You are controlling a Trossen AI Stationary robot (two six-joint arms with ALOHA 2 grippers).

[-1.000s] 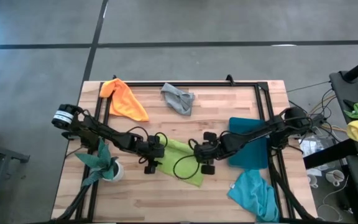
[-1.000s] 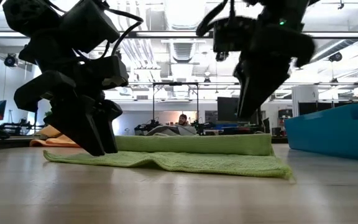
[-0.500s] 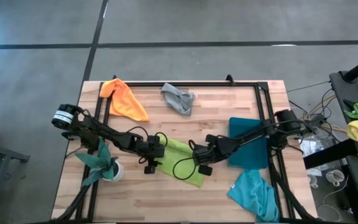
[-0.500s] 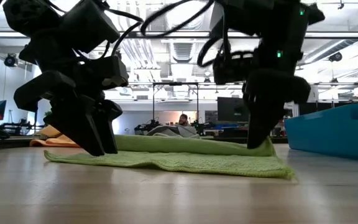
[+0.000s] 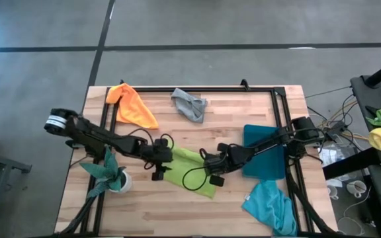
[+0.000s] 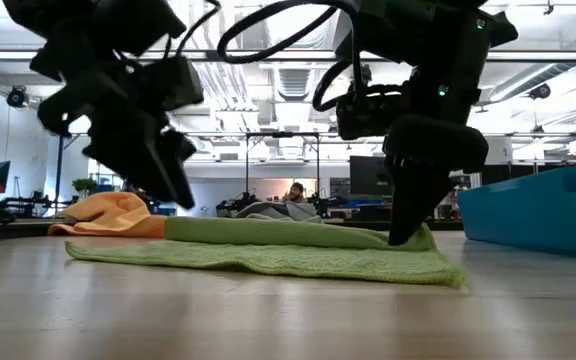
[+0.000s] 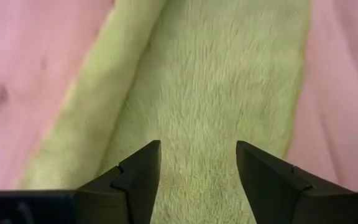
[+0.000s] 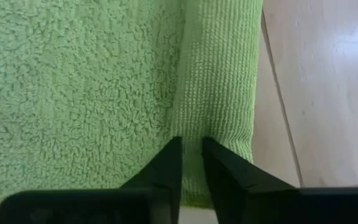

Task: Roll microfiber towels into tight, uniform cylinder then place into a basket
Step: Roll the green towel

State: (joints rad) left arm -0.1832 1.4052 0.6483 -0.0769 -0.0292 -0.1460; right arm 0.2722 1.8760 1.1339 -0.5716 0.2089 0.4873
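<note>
- Lime green towel (image 5: 194, 170): lying flat near the middle of the surface, one long edge folded over into a low ridge.
- Orange towel (image 5: 132, 106): loosely crumpled at the far left corner.
- Grey towel (image 5: 190, 105): bunched, at the far edge.
- Turquoise towel (image 5: 270, 206): rumpled at the near right corner.
- Basket (image 5: 265, 151): teal-blue, shallow, rectangular, at the right side, just beyond the turquoise towel.

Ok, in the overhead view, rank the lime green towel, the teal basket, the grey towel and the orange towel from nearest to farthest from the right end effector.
From the right end effector:
1. Lime green towel, directly under it at table centre.
2. Teal basket, just to its right.
3. Grey towel, at the back, middle.
4. Orange towel, at the back left corner.
</note>
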